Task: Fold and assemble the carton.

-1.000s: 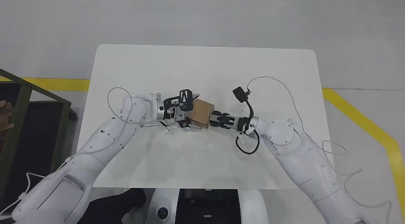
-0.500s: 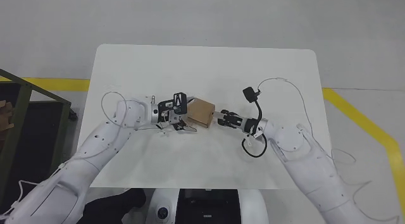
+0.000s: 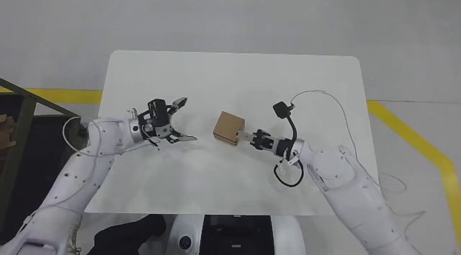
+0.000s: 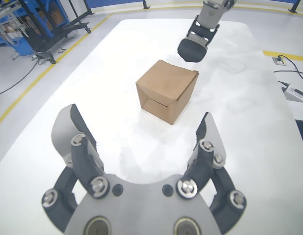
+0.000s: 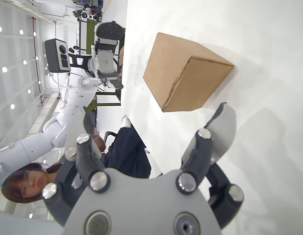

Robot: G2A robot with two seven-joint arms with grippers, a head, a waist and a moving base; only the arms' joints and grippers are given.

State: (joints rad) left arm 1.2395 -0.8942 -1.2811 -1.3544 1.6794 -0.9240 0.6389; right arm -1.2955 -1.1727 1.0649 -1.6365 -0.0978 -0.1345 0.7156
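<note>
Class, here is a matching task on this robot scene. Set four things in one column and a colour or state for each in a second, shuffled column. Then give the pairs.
Things:
1. carton
2. left gripper
3. right gripper
4. table

States:
A. white
B. open, close beside the carton
C. brown, folded into a box
D. open, well apart from the carton

Pairs: 1-C; 2-D; 3-B; 4-A

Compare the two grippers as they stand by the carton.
The left gripper stands well clear of the carton; the right gripper is close beside it, seemingly not touching. The left gripper faces one side of the carton, the right gripper the opposite side. Both are open and empty.
</note>
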